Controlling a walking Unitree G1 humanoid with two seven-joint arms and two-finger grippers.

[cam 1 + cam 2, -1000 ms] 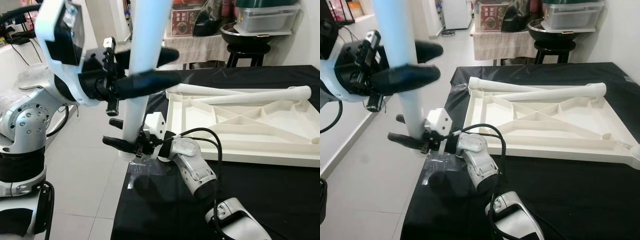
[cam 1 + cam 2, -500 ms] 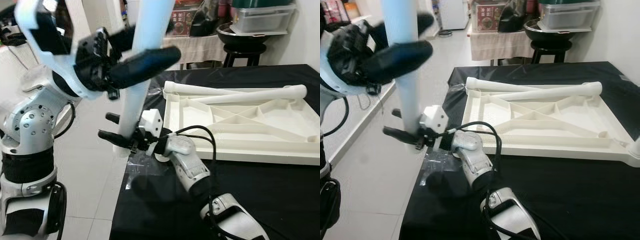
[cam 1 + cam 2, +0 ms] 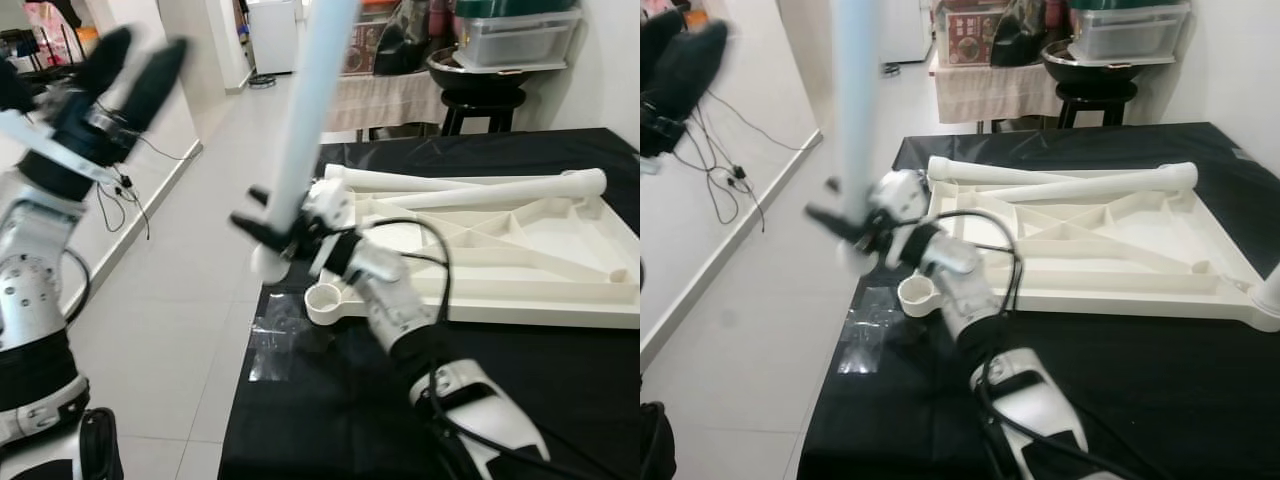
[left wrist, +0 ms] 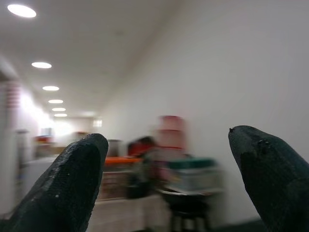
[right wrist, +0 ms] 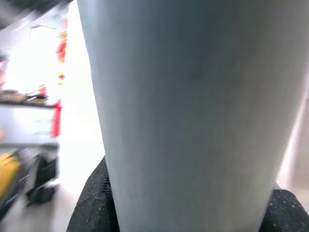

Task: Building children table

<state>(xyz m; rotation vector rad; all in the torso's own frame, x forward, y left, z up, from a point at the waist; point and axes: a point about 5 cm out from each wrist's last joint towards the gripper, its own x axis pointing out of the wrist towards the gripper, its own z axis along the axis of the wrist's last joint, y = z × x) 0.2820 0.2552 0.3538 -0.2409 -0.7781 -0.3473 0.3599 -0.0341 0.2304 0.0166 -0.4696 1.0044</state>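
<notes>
White table leg [image 3: 305, 120], top cut off

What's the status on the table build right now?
Right gripper clamped on the white tubular table leg. Left gripper open, raised. White ribbed tabletop upside down, round corner socket unfilled below leg.

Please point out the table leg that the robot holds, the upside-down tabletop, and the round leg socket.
table leg [image 3: 305, 110], left eye view, mid-shaft
tabletop [image 3: 520, 240], left eye view, ribbed underside
leg socket [image 3: 326, 301], left eye view, ring rim
</notes>
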